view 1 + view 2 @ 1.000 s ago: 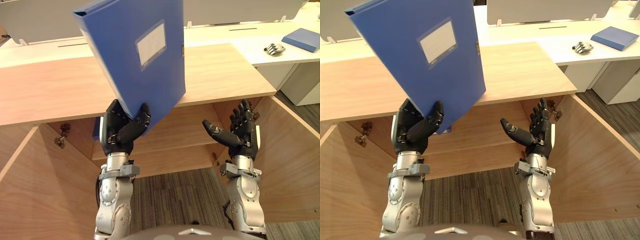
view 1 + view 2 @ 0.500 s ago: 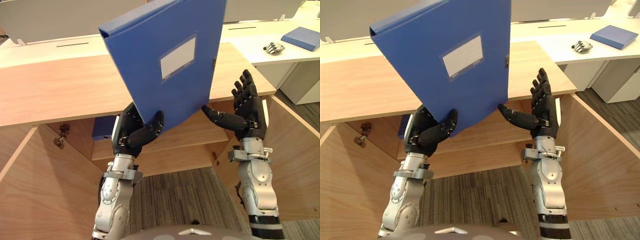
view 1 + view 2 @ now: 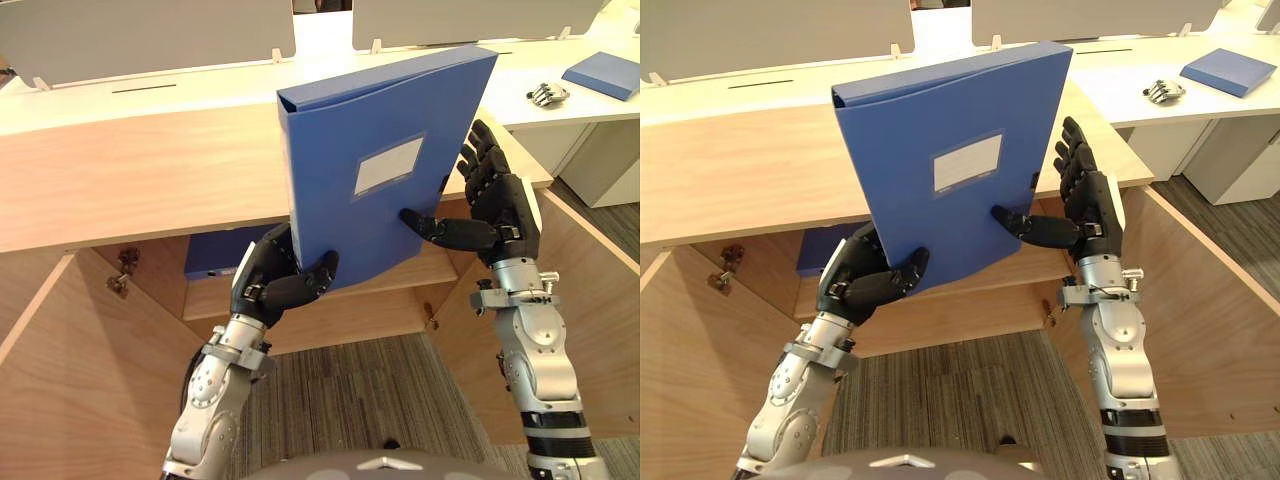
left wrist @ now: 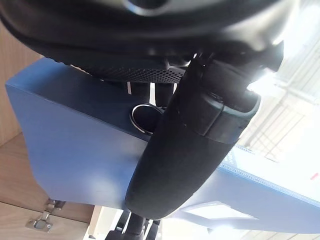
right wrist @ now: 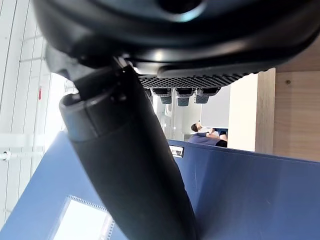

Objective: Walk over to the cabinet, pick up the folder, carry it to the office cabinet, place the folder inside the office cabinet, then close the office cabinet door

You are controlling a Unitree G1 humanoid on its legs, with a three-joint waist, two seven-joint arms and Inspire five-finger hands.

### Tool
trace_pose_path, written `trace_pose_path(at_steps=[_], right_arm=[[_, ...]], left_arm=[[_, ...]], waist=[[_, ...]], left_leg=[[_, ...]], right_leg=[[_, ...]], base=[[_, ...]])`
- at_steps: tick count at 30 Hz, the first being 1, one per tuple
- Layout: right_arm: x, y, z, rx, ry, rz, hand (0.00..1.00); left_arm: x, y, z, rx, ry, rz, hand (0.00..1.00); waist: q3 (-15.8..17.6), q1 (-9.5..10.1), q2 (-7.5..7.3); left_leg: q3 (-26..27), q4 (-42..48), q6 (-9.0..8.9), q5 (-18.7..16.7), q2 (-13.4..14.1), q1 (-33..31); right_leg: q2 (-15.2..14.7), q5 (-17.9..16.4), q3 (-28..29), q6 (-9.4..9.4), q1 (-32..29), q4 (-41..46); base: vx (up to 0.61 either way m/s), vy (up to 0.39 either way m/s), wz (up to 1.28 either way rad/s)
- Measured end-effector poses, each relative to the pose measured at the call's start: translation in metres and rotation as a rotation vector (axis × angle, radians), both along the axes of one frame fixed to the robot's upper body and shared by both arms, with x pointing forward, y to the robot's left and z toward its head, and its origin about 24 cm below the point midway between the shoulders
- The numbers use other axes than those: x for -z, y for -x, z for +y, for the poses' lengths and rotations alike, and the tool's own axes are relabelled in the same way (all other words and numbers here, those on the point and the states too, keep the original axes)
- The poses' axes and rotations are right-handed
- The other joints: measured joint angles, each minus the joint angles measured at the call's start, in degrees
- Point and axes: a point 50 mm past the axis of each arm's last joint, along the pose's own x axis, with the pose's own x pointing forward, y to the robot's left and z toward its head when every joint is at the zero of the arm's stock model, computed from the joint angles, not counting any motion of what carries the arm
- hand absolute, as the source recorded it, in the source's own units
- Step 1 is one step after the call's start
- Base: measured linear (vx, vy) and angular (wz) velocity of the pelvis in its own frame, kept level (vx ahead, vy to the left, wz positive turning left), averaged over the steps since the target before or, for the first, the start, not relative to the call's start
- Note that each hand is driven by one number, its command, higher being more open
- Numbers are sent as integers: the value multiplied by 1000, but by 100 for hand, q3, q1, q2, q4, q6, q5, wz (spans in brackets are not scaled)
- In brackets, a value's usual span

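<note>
I hold the blue folder [image 3: 380, 170] upright above the open wooden office cabinet [image 3: 130, 180]. My left hand [image 3: 270, 290] is shut on its lower left corner, thumb across the front, as the left wrist view shows on the folder [image 4: 75, 150]. My right hand [image 3: 500, 205] stands at the folder's right edge with straight fingers behind it. Its thumb [image 5: 130, 165] lies on the front face of the folder [image 5: 240, 195].
Both cabinet doors hang open, the left door [image 3: 80, 380] and the right door [image 3: 590, 330]. Another blue folder [image 3: 215, 258] lies on the inner shelf [image 3: 340, 305]. Behind, a white desk [image 3: 520, 110] carries a blue folder [image 3: 603, 75] and a small silver object [image 3: 548, 96].
The folder has swung to the right and come down, now more upright. My right hand rose and met its right edge, thumb now on the front.
</note>
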Motion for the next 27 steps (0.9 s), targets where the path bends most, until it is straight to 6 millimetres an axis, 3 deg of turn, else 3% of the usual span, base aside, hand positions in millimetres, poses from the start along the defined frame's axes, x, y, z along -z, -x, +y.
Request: trace_pose_path(at_steps=[8,9,15,22,27], right_arm=[[16,-4,-2,-103,112,106,100],[19,-4,0,-123,115,117,0],[20,-5,0,-142,108,124,0],[37,-8,6,-178,80,211,0],[40,-8,16,-168,-2,198,0]], left_arm=[[-3,-8,12,27,-75,-28,0],[-7,-10,13,31,-78,-45,0],[-15,-22,10,47,-73,-91,0],[-8,-27,30,-70,-71,-58,0],[-7,-28,31,-96,-66,-58,0]], waist=[[-2,-1,2],[-4,1,7],[-22,3,16],[-28,13,23],[-34,44,16]], left_leg=[[2,-3,1,1,-2,-5],[1,-3,1,1,-2,-6],[4,-5,8,7,-1,-4],[8,-38,12,35,-6,-4],[2,-40,12,36,-7,-2]], right_leg=[[0,7,0,-6,-7,-1],[0,8,0,-7,-7,-2],[2,27,1,-20,-8,-5],[5,51,3,-30,-16,-22],[3,65,2,-36,-14,-22]], base=[[0,0,0],[0,0,0],[0,0,0],[0,0,0],[0,0,0]])
